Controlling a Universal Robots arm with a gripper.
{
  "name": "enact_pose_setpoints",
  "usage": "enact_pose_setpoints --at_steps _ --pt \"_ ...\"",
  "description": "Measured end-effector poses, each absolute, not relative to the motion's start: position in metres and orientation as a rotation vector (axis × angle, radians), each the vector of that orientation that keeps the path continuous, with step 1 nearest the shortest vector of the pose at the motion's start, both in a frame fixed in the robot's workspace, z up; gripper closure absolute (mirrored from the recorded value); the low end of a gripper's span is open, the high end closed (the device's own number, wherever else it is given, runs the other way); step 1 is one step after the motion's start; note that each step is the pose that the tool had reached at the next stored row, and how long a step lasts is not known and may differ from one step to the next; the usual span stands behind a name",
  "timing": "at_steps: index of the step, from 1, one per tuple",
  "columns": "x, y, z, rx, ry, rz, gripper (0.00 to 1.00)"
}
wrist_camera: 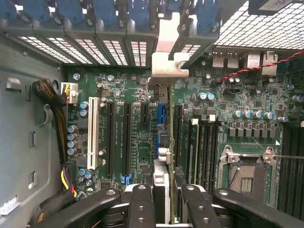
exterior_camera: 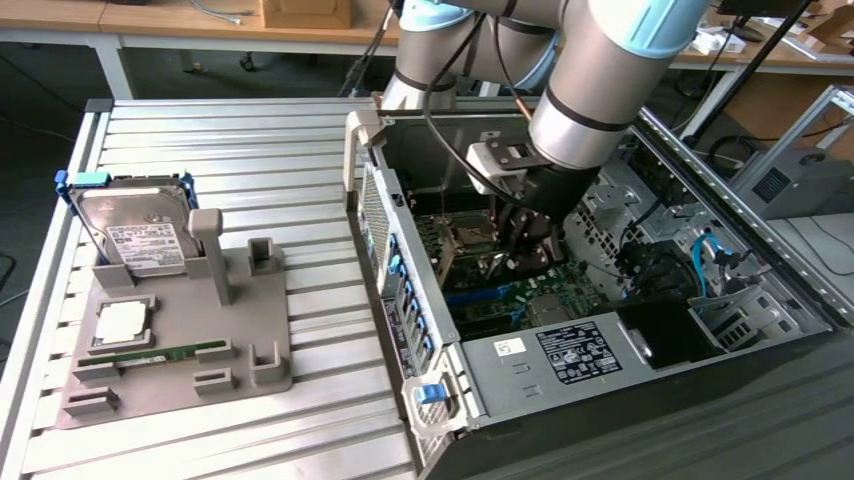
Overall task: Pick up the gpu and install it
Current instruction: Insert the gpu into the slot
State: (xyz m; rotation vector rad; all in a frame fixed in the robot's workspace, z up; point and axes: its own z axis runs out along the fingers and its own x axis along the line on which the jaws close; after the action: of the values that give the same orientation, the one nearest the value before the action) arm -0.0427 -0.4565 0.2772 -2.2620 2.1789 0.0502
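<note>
My ribbed metal table (exterior_camera: 227,140) carries the grey parts holder (exterior_camera: 187,340), with the open computer case (exterior_camera: 561,380) beside it.

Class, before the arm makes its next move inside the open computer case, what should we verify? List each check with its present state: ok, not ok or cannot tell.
1. Thin dark expansion card with pale metal bracket, the gpu, is in the black pincer: ok, held edge-on.
2. Pincer is inside the open grey computer case: ok.
3. Card stands over the green motherboard slots: ok.
4. Card is lined up with one particular slot: cannot tell.
5. Bracket end sits at the rear slot openings: ok.
6. Card is fully seated: not ok.
</note>
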Motion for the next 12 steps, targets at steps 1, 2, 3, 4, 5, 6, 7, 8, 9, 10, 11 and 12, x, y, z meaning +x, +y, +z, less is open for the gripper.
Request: enact_pose_setpoints --at_steps 1,2,3,4,5,6,7,8,9,10,11,12 --pt "-0.043 -0.457 0.277 -2.262 2.179 0.050 0.73" --pt "-0.044 -0.458 0.277 -2.262 2.179 0.050 0.73" --pt "-0.045 -0.458 0.277 -2.262 2.179 0.050 0.73" --pt "-0.046 -0.459 0.277 -2.262 2.179 0.050 0.73" --pt "-0.047 -0.459 0.277 -2.262 2.179 0.050 0.73" --pt "-0.048 -0.459 0.277 -2.262 2.179 0.050 0.73" --pt "-0.050 -0.459 0.277 -2.262 2.179 0.050 0.73" --pt "-0.052 -0.459 0.277 -2.262 2.179 0.050 0.73" --pt "-0.053 -0.459 0.277 -2.262 2.179 0.050 0.73" --pt "-0.055 -0.459 0.277 -2.262 2.179 0.050 0.73" --pt "-0.057 -0.459 0.277 -2.262 2.179 0.050 0.73" --pt "-0.059 -0.459 0.277 -2.262 2.179 0.050 0.73"
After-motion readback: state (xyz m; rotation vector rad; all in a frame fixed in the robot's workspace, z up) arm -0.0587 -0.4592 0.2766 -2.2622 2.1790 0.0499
